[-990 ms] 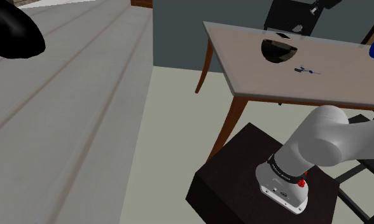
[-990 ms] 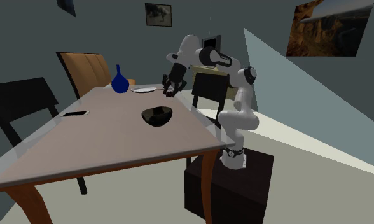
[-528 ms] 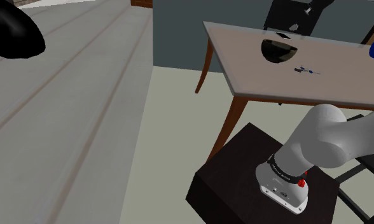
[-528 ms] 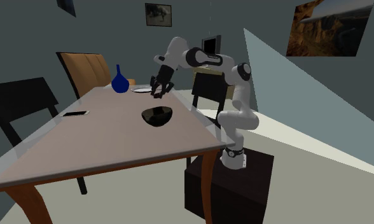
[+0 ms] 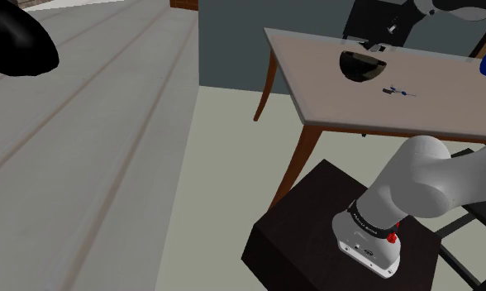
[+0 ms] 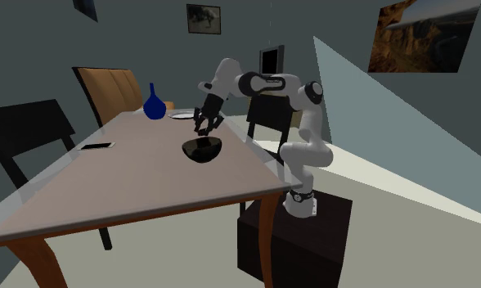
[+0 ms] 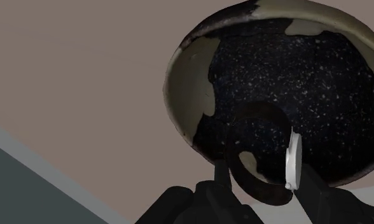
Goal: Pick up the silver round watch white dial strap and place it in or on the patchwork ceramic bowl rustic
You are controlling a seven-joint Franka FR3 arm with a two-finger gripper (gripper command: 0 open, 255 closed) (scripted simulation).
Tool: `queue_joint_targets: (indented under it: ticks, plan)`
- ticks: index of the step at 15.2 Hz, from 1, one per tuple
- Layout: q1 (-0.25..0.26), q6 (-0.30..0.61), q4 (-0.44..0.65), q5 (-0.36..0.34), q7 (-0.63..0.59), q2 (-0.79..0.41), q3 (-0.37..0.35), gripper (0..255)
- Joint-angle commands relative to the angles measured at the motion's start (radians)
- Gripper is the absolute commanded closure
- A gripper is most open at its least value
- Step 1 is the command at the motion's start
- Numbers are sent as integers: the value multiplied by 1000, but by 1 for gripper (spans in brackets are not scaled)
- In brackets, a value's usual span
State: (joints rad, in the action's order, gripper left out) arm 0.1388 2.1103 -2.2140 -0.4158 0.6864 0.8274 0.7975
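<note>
A dark speckled bowl [image 7: 287, 95] with cream patches stands on the table; it also appears as the bowl [image 6: 202, 150] and bowl [image 5: 362, 66]. My gripper [image 7: 265, 184] hangs just above its opening, shut on the watch [image 7: 292, 159]. The watch's silver round case is seen edge-on beside one finger, and its black strap [image 7: 252, 175] loops between the fingers. In the second exterior view the gripper [image 6: 204, 126] is tilted down over the bowl's far rim.
On the brown table [image 6: 141, 184] are a blue vase [image 6: 153, 104], a white plate [image 6: 184, 115] and a flat black item [image 6: 96, 146]. A small dark object [image 5: 398, 91] lies near the bowl. A wooden chair [image 6: 108, 90] and a black chair [image 6: 26, 131] stand at the far side.
The arm has swung from near the plate toward the bowl and come down, carrying the watch; the gripper now hangs right over the bowl.
</note>
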Motion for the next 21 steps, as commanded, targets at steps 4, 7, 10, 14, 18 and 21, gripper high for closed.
queue_joint_targets:
  ticks: [4,7,10,14,18,21]
  plan:
    - [-9,52,-56,-17,0,6,21,255]
    - [-9,52,-56,-17,0,6,21,255]
    - [-9,52,-56,-17,0,6,21,255]
    - [-9,52,-56,-17,0,6,21,0]
    - [-19,18,-40,-12,1,21,2,0]
    - [-41,-76,12,3,7,54,-48,0]
